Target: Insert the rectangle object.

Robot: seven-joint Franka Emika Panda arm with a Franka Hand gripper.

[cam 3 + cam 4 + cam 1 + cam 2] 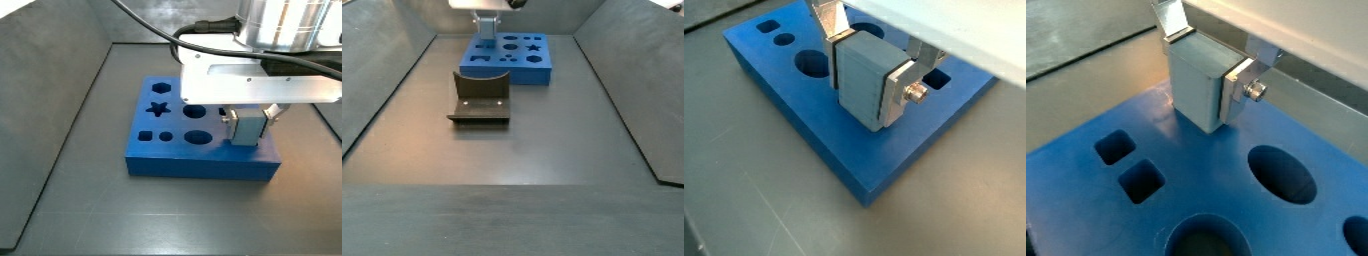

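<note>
Rectangle object between gripper fingers

You see the rectangle object as a pale blue-grey, plain and unpatterned, clamped in the gripper over the blue board. The gripper's fingers are flat silver, and in a side view its body reads white. The blue board is a saturated, even blue, and its holes look darker. In front of the board, the fixture is dark, near black. The floor around the board is matte grey.
</note>
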